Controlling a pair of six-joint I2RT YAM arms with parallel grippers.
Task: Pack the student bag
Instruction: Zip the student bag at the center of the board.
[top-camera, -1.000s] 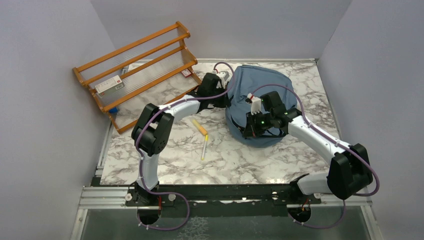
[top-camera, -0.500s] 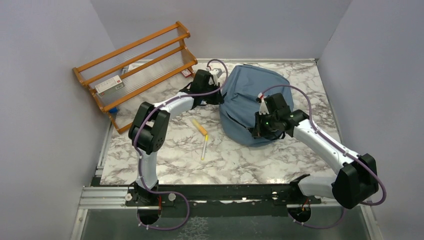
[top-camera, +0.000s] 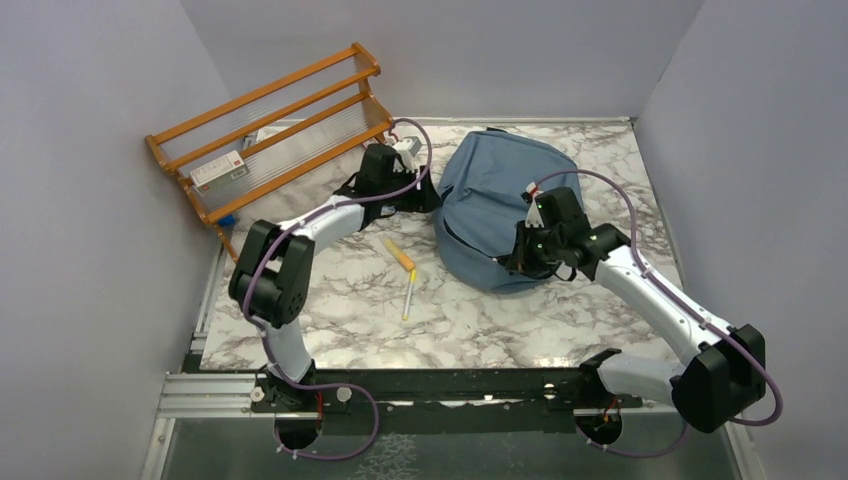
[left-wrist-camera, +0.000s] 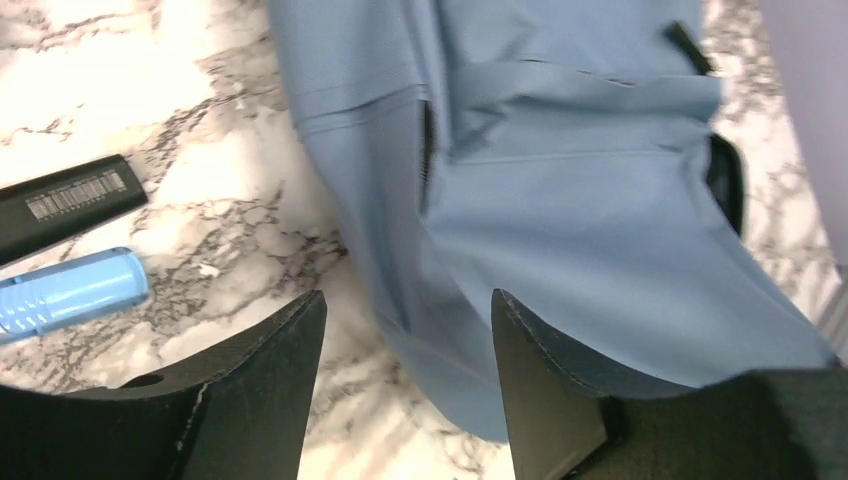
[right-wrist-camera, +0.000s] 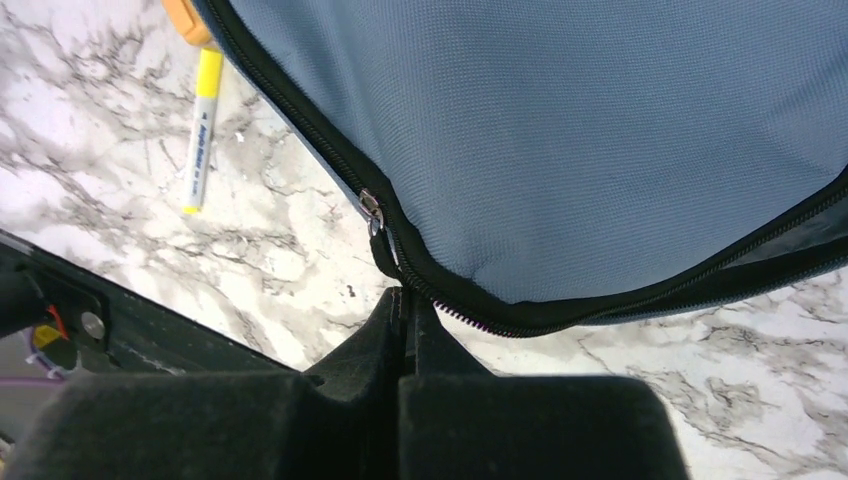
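LEFT HAND LETS GO: My left gripper (left-wrist-camera: 408, 320) has just released the student bag (top-camera: 495, 195) and drawn back toward the wooden rack (top-camera: 270, 140), jaws now apart with nothing between them. My right gripper (right-wrist-camera: 405, 300) stays clamped shut at the bag's near edge, and the black zipper pull (right-wrist-camera: 378, 225) runs into its fingertips, apparently pinched. The bag, lying mid-back on the marble table (top-camera: 450, 320), has slid left. I judge the zipper unbraced now. A yellow marker (top-camera: 408, 293) waits unpacked.
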